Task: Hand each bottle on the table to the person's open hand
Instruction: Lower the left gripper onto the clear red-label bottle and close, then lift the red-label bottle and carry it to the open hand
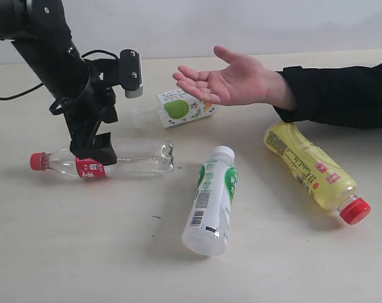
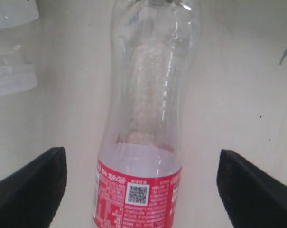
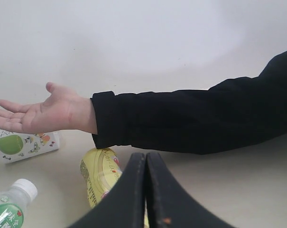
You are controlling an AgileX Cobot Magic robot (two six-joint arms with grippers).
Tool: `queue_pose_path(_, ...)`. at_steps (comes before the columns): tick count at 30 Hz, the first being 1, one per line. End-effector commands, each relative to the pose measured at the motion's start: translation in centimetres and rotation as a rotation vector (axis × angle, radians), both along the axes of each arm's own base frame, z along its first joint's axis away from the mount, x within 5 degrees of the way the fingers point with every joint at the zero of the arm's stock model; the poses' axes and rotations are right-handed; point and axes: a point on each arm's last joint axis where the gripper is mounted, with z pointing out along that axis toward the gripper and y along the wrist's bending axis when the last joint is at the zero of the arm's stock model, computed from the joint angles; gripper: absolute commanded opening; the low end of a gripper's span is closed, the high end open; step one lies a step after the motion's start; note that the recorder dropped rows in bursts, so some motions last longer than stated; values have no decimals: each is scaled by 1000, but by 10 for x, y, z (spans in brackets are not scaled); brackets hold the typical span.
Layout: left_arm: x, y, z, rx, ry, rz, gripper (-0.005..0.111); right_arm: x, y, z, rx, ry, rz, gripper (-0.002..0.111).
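Bottles number four, and all of them lie on their sides on the counter (image 1: 83, 252), so we judge that no handover is done yet and all four are left. The clear bottle with red cap (image 1: 143, 160) is at the left, and we think it is the first to be taken. The left claw (image 1: 96, 151) stands over its red label with the jaws wide, one on each side, and in the left wrist view both are apart from the plastic. The small green-apple bottle (image 1: 175, 108) lies close by the person's open hand (image 1: 232, 82), which waits palm up above the counter. The white bottle with green label (image 1: 213, 199) is in the middle, and the yellow bottle (image 1: 310, 167) is at the right, beside the black sleeve (image 1: 342, 95). The right claw (image 3: 145, 190) is pressed together and holds nothing.
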Motion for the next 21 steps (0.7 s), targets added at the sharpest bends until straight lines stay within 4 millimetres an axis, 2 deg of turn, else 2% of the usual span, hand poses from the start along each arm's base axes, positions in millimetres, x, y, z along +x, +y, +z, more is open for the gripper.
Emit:
queue_pose_path(1,3,-4,-16,9,38,15,82,0,0,-1,-4,-3,-4,0)
queue_pose_path(13,7,-5,-53,50,114,15,82,0,0,-1,-4,-3,-4,0)
queue_pose_path(18,9,-6,-56,48,95,17,82,0,0,-1,-4,-3,-4,0)
queue_pose_path(20,9,-5,-56,50,94,16,72,0,0,-1,-4,-3,-4,0)
queue_pose_path(21,9,-5,-56,53,93,11,54,0,0,-1,-4,-3,-4,0)
